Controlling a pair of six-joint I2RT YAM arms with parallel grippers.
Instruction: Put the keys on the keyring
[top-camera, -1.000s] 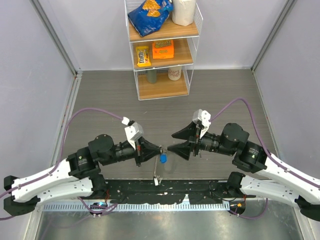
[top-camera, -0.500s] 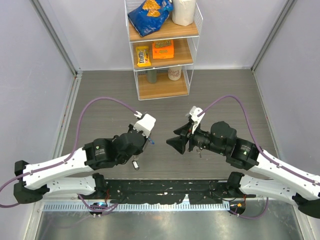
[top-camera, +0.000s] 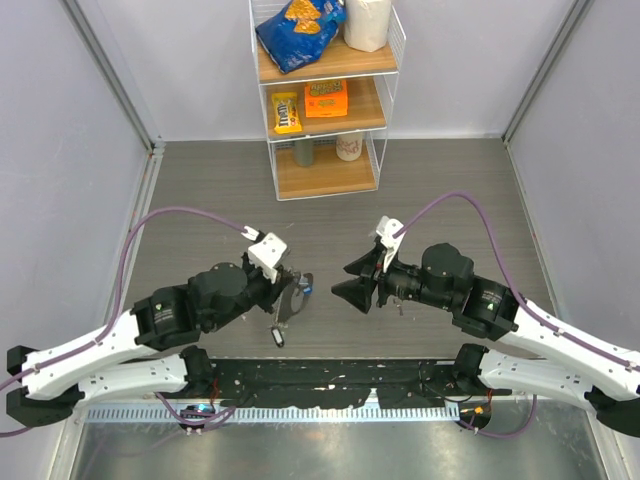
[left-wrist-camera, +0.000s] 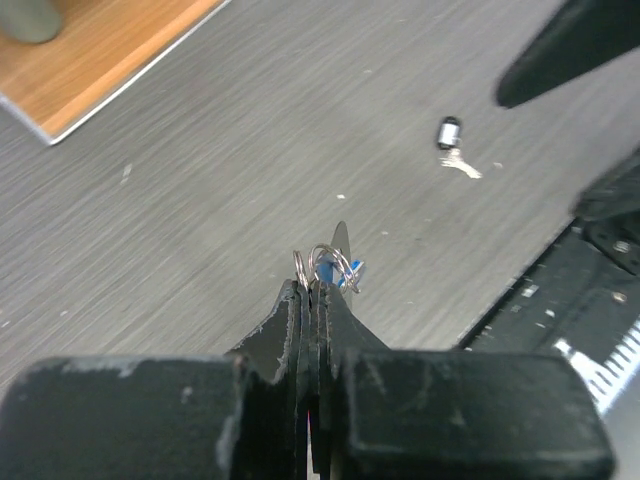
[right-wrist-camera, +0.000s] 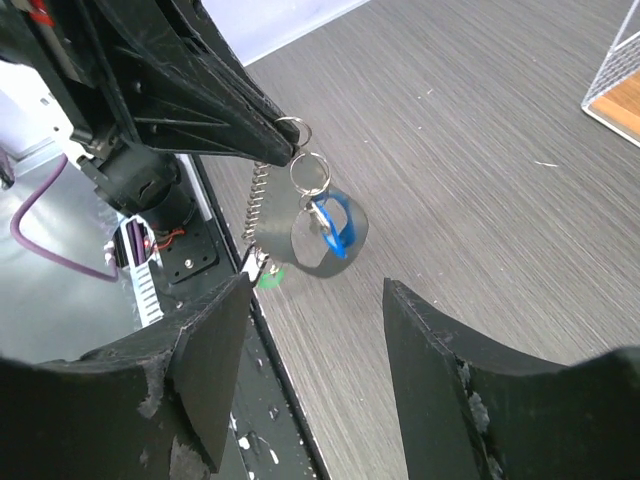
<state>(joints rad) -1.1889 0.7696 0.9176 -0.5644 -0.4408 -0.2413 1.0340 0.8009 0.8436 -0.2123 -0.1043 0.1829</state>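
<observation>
The left gripper (left-wrist-camera: 310, 295) is clenched on the keyring (right-wrist-camera: 320, 235), pinching one of its small silver rings between its fingertips, well in front of the wire shelf unit (top-camera: 325, 100) and a little to its left. Below the pinch hang the grey loop, a blue tag (right-wrist-camera: 335, 225) and a thin chain (right-wrist-camera: 258, 212) that ends by a green tag (right-wrist-camera: 268, 280), all held above the table.

One key (left-wrist-camera: 450, 140) with a black head lies flat on the table, in front of the shelf unit and slightly right of it, apart from the keyring. The right gripper (top-camera: 352, 281) hangs released, its jaws spread wide and holding nothing, facing the left gripper across a short gap, also in front of the shelf unit.

The table (top-camera: 450, 180) is grey with a fine wood grain. Pale grey wall panels close it in to the left (top-camera: 60, 150) and right (top-camera: 590, 120) of the shelf unit, which stands against the back wall with snack packets and cups on its wooden shelves. Between the shelf unit's foot and the two grippers lies a wide band of bare table, running out to both side walls. Opposite the shelf unit, the near edge is taken up by a black base rail (top-camera: 330, 375) that carries both arms.
</observation>
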